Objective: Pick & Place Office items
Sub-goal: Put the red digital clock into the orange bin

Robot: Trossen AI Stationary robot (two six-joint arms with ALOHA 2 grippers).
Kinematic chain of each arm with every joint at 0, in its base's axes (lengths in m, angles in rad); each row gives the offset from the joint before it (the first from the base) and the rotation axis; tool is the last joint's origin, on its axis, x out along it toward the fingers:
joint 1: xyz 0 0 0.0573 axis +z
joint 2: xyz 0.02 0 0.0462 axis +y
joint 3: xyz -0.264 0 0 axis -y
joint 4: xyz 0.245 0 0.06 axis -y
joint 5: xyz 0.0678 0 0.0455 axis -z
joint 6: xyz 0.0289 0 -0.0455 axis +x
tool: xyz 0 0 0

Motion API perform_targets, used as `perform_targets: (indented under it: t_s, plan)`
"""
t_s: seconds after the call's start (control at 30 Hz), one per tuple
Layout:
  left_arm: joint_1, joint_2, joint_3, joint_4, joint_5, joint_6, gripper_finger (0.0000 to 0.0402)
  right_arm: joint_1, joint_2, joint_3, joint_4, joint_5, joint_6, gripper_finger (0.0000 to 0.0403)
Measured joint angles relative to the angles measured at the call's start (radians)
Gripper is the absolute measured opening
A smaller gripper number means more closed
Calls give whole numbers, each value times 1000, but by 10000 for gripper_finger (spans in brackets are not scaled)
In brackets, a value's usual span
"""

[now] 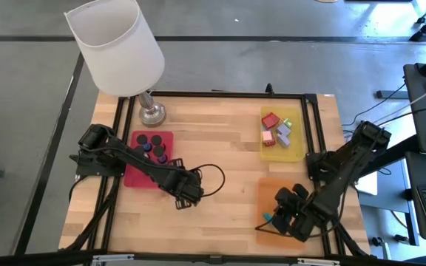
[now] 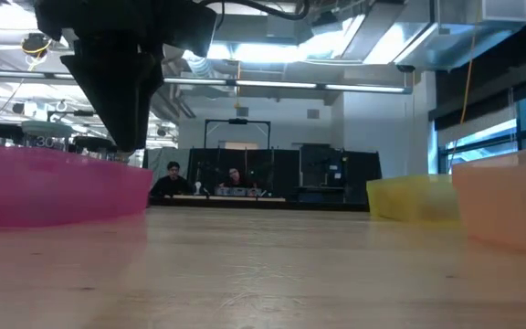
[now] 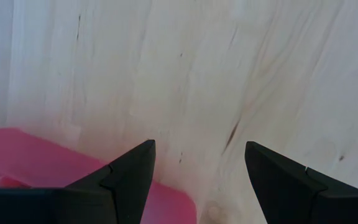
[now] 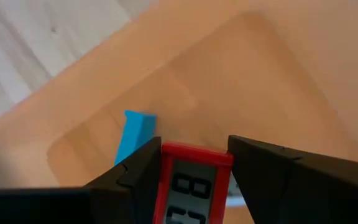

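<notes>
- My right pincer is pinching a flat red rectangle with a grey face showing dark digits; both fingers press its red edges
- It hangs over the orange mat at the near right corner of the counter, low above the mat's inner floor
- A teal flat piece lies on the orange mat just beside the held rectangle (from overhead I see it as a teal speck at the right pincer's side)
- My left pincer is spread, nothing between its fingers; it points down at bare wood just off the edge of the red mat
- Overhead, the left pincer sits toward the middle of the counter, near that red mat's near right corner
- Black round pieces sit on the red mat
- The yellow mat at the far right carries small red, pink and lavender blocks
- A white-shaded lamp stands at the far left corner, beside the red mat
- In the low view two people sit far back in the room
</notes>
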Motion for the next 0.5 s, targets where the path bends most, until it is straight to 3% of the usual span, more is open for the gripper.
perform_targets:
  t_s: [0.27, 0.5]
  plan:
    - [0, 0, 0, 83, 0, 0, 246, -62, 0, -149, 187, -5, 6, 176]
    - [0, 0, 0, 153, 0, 2, 246, -114, 0, -194, 202, -5, -3, 176]
